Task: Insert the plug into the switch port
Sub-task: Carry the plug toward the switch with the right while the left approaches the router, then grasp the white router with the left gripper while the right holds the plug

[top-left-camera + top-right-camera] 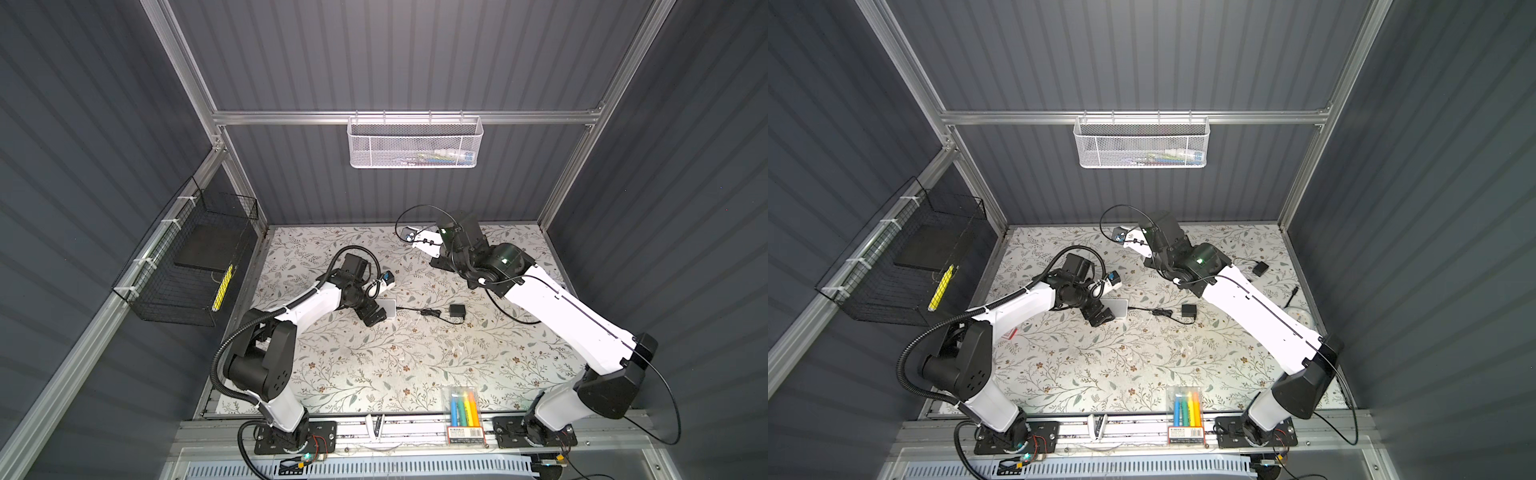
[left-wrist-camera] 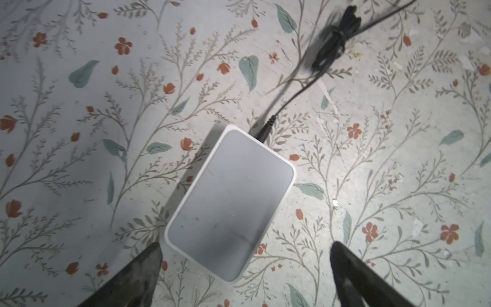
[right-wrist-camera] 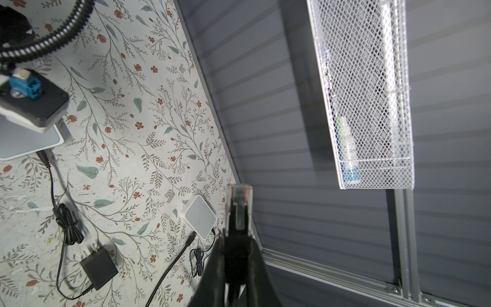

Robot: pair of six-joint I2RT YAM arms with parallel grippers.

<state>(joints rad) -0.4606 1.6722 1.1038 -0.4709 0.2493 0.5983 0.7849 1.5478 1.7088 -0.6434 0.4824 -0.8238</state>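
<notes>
- White switch (image 2: 229, 202) lies flat on the floral counter (image 2: 372, 159), centre of the left wrist frame, with a black cable (image 2: 266, 129) running into its upper end.
- My left hand (image 2: 245, 246) is spread wide, one finger on each side of the switch's lower end. I see no contact.
- My right hand (image 3: 237, 228) is pinching the clear plug (image 3: 239, 192), lower middle of the right wrist frame, well apart from the switch.
- Black adapter (image 1: 457, 309) sits right of the switch in both top views.

White switch (image 1: 391, 308) beside left fingers (image 1: 373, 317)
</notes>
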